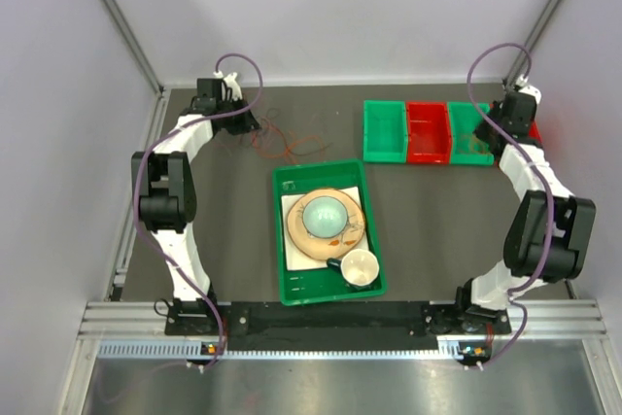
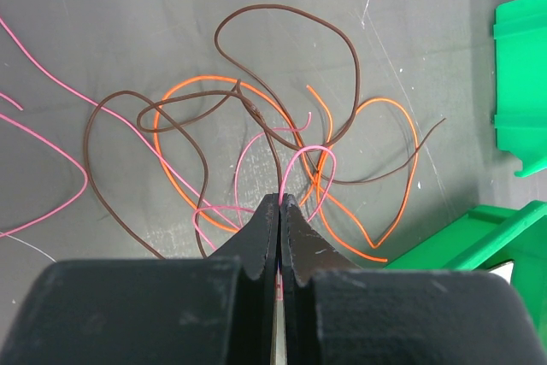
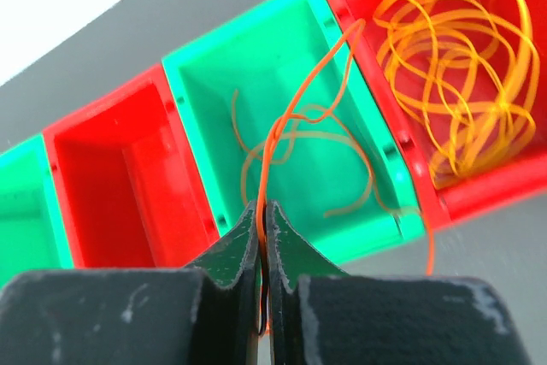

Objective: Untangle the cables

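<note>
The right pincer (image 3: pixel 263 209) pinches an orange cable (image 3: pixel 272 138) over a green bin (image 3: pixel 256 57). The left pincer (image 2: pixel 280 203) grips a pink cable (image 2: pixel 301 151). The tangle (image 2: pixel 248 104) on the counter (image 2: pixel 128 6) is not yet undone.

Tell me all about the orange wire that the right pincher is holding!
The orange wire is very thin, bendy and smooth, like plastic. The right gripper is shut on its lower part. From the jaws it rises in a gentle curve over the green bin, then bends back down near the bin's far corner. Paler orange loops lie below; whether it touches them is unclear.
</note>
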